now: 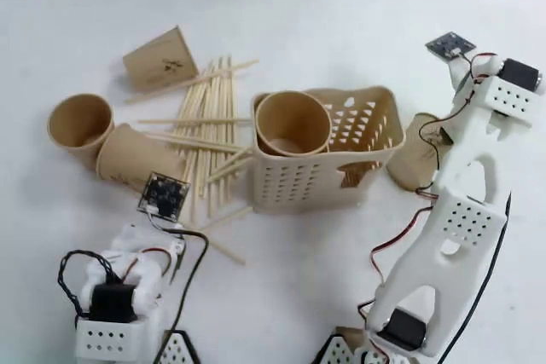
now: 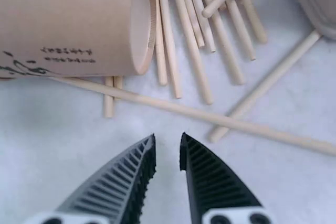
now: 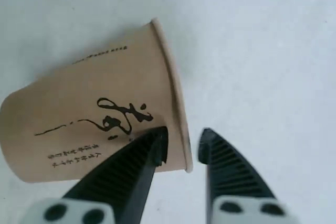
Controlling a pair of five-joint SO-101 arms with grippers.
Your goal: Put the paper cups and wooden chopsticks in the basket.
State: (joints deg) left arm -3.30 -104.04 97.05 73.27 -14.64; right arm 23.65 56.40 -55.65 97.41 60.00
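While paper cup (image 3: 94, 114) rim sits between parted right fingers (image 3: 139, 158), parted left fingers (image 2: 131, 174) face chopsticks (image 2: 190, 43).

- Basket (image 1: 299, 183) mid-frame on table (image 1: 341, 31); inner cup (image 1: 293, 123) stands in its left end.
- Chopsticks (image 1: 209, 117) heaped just left of basket.
- Upper-left cup (image 1: 160, 59), far-left cup (image 1: 79, 125), lower-left cup (image 1: 136, 159) along heap's left side.
- Right cup (image 1: 414, 155) lies just right of basket.

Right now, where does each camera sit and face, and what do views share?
High view: overhead, facing down on table, basket, both arms.
Left wrist view: on left arm, facing chopsticks, tipped cup; jaws slightly apart.
Right wrist view: on right arm, facing another cup; jaws straddle its rim.
Shared: high view shows that cup beside basket.
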